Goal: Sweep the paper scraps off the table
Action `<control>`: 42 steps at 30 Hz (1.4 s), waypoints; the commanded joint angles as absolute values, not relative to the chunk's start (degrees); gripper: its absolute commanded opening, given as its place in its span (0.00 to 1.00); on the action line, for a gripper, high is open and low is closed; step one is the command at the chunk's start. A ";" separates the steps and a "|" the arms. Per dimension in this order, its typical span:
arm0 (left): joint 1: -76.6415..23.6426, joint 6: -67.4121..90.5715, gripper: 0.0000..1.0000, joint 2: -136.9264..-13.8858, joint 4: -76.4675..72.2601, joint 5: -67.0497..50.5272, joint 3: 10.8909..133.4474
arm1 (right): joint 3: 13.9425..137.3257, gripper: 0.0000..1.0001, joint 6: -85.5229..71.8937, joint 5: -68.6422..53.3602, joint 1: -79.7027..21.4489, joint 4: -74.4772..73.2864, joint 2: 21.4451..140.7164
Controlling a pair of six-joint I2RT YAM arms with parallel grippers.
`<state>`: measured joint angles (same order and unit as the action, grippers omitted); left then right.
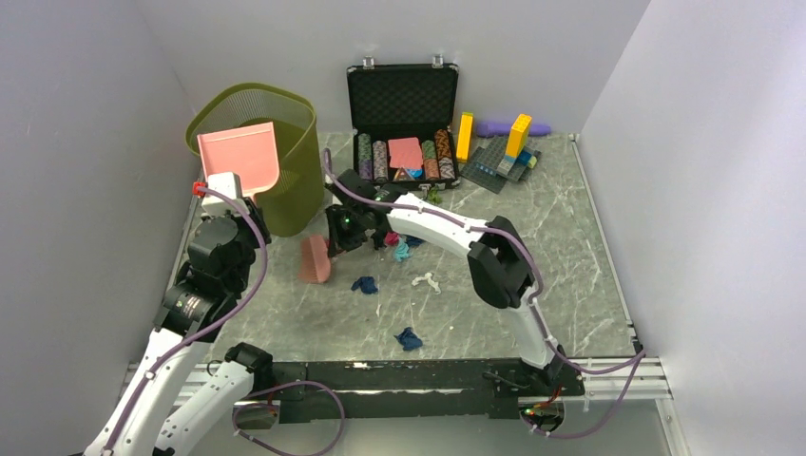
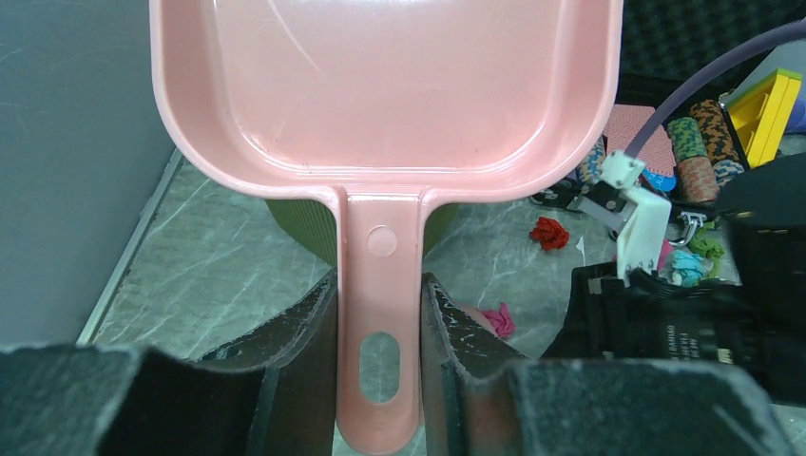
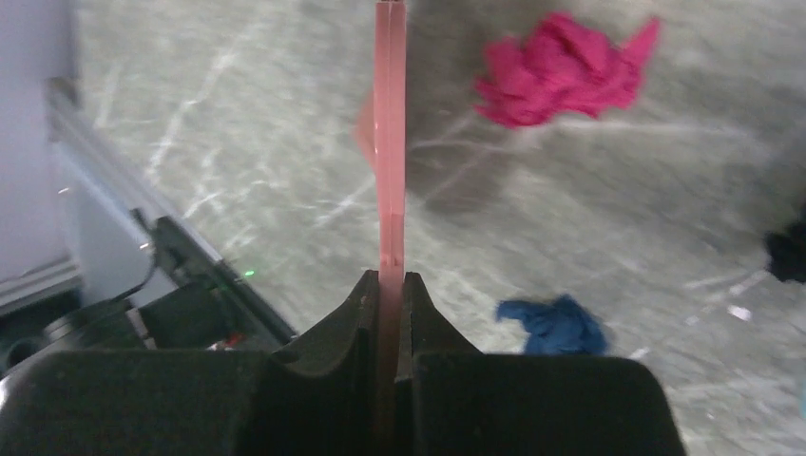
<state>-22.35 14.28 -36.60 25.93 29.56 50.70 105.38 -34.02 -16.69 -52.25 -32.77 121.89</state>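
the left gripper [image 2: 380, 309] is clamped on the handle of a pink dustpan [image 1: 239, 157], which is held up against the left rim of the olive bin [image 1: 290, 195]. the right gripper [image 3: 390, 282] pinches the thin handle of a pink brush [image 1: 315, 258], which hangs low just in front of the bin. the paper scraps [image 1: 364, 284] lie scattered on the table [image 1: 561, 256], right of the bin and in front of it: blue, white, magenta and teal wads, mostly apart.
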 commanded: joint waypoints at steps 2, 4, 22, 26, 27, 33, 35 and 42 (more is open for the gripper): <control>-21.97 13.73 0.00 -36.47 23.29 29.19 51.02 | 109.19 0.00 -34.36 -4.89 -47.40 -47.45 123.32; -21.97 13.75 0.00 -36.39 23.19 28.99 50.98 | 108.22 0.00 -33.89 -0.71 -46.02 -49.50 121.35; -21.88 13.33 0.00 -36.10 22.93 27.43 50.89 | 100.62 0.00 -10.61 -24.89 -48.99 -54.79 100.53; -21.88 13.20 0.00 -36.17 22.79 27.28 50.81 | 97.23 0.00 -10.09 -29.30 -51.99 -54.72 101.44; -21.88 13.20 0.00 -36.21 22.83 27.25 50.80 | 97.29 0.00 -9.79 -28.90 -53.16 -55.59 102.73; -21.88 13.15 0.00 -36.32 22.93 26.98 50.89 | 103.43 0.00 -8.49 -20.75 -58.61 -64.32 111.73; -21.87 13.09 0.00 -36.30 22.90 27.03 50.89 | 106.64 0.00 -9.78 -12.58 -58.57 -69.58 115.81; -21.83 13.02 0.00 -35.97 23.00 27.14 50.80 | 117.68 0.00 -17.50 12.71 -53.97 -80.60 122.50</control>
<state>-22.13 14.04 -36.58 25.91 27.75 50.70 112.05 -12.60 -9.30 -58.17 -71.75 121.99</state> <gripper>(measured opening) 0.346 0.095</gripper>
